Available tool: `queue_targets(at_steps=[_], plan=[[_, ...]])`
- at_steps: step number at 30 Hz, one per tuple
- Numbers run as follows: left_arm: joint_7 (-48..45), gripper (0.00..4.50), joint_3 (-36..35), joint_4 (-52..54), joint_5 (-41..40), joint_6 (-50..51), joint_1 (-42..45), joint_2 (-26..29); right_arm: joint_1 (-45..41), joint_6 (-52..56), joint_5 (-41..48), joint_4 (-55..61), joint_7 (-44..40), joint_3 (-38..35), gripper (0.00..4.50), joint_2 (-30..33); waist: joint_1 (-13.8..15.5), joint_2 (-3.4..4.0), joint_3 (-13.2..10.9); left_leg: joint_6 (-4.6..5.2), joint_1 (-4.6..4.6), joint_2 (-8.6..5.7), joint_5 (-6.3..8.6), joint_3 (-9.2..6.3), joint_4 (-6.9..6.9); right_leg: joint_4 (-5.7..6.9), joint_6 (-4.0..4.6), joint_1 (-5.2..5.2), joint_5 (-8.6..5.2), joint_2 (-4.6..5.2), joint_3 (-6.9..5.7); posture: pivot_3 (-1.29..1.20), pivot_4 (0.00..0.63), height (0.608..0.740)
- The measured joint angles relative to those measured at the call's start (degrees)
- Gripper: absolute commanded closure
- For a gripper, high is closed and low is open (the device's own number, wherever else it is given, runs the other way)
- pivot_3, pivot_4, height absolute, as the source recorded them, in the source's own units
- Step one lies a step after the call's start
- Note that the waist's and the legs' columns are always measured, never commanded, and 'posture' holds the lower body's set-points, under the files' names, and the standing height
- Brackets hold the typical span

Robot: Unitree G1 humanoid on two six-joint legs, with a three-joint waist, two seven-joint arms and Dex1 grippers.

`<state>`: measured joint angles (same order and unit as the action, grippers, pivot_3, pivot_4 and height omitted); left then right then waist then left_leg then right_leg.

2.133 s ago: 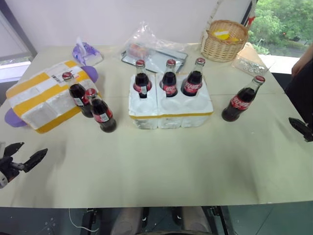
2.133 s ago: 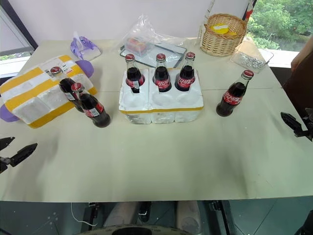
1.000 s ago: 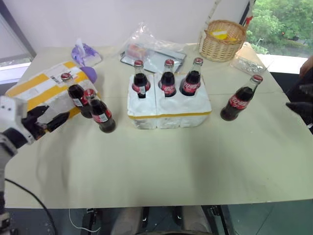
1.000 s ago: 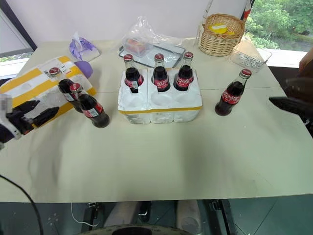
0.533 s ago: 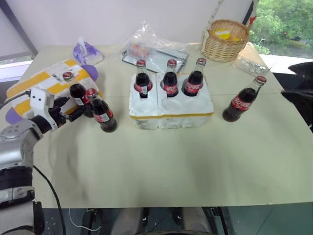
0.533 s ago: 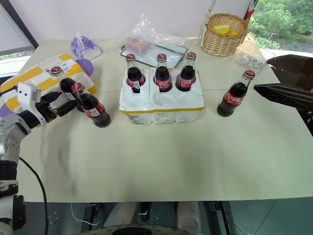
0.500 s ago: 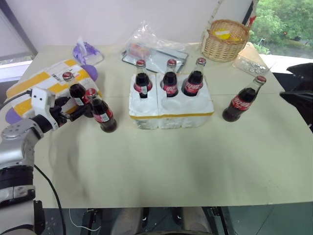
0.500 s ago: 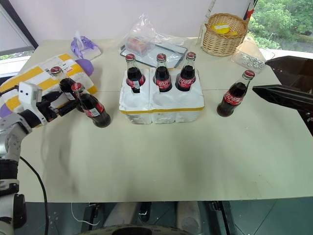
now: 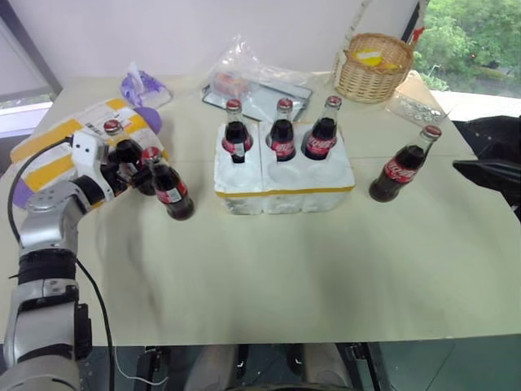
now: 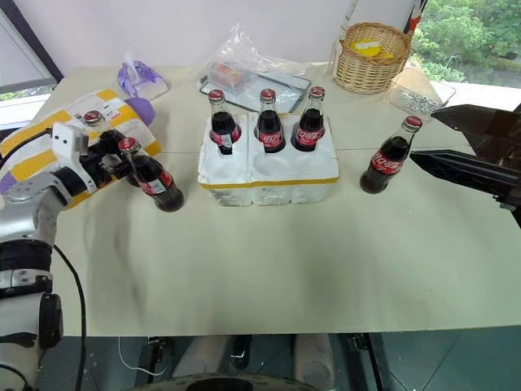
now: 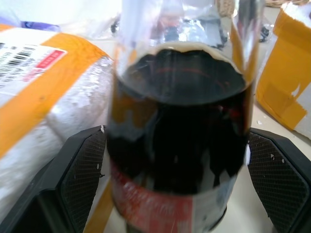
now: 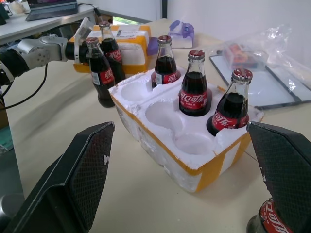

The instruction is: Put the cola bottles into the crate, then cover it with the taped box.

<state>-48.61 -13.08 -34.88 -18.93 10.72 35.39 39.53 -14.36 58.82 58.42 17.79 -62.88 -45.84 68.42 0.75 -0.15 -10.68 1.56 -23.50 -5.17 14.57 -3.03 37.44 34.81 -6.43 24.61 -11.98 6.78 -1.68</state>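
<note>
Our left gripper (image 11: 177, 184) stands spread either side of a cola bottle (image 9: 130, 165) just beside the taped box (image 9: 57, 155); contact is unclear. Our right gripper (image 12: 187, 179) is spread too, its bottle (image 9: 400, 167) cut off at the frame's edge. Three bottles fill the crate's (image 10: 269, 173) back row.
</note>
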Motion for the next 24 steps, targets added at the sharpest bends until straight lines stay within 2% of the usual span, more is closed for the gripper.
queue_targets(at_steps=[3,5,16,21,24], plan=[[0.1,0.84,0.2,-1.2,0.2,-0.5,0.6,-0.3,-0.1,0.0,0.7,0.2,0.6,0.3,0.00,0.0,0.0,-0.01,0.0,-0.01,0.01,0.00,-0.01,-0.01,0.06,0.15,0.00,0.03,0.00,0.01,0.00,0.00,0.150,0.740],[0.1,1.73,0.2,-1.7,0.2,-0.6,0.8,-0.4,-0.1,-0.2,1.0,0.3,0.8,0.6,0.00,0.0,0.1,-0.01,0.0,-0.01,0.00,0.00,-0.01,-0.01,0.13,0.19,0.00,0.03,0.00,0.01,0.00,0.00,0.150,0.740],[-0.4,1.69,-0.1,-0.8,-0.5,2.0,0.7,0.6,0.0,-1.1,1.3,1.2,0.6,2.6,0.00,0.0,0.0,-0.07,0.0,0.00,-0.01,0.00,0.01,-0.01,0.23,0.24,0.00,0.03,0.00,0.01,0.00,0.00,0.150,0.740],[-2.8,1.69,-0.9,2.7,-2.3,7.6,0.4,3.7,-0.3,-1.8,1.3,1.1,0.4,3.3,0.00,0.1,0.0,-0.40,-0.2,0.00,-0.08,0.00,0.00,-0.02,0.26,0.25,0.00,0.08,0.00,0.00,0.00,0.00,0.150,0.740],[-6.5,1.69,-1.9,8.5,-5.7,14.4,0.6,8.6,-0.5,-2.2,1.4,1.1,0.3,4.6,0.00,0.1,0.0,-0.61,-0.4,0.00,-0.32,0.01,0.01,-0.03,0.36,0.29,0.01,0.28,0.00,0.00,0.00,0.00,0.150,0.740]])
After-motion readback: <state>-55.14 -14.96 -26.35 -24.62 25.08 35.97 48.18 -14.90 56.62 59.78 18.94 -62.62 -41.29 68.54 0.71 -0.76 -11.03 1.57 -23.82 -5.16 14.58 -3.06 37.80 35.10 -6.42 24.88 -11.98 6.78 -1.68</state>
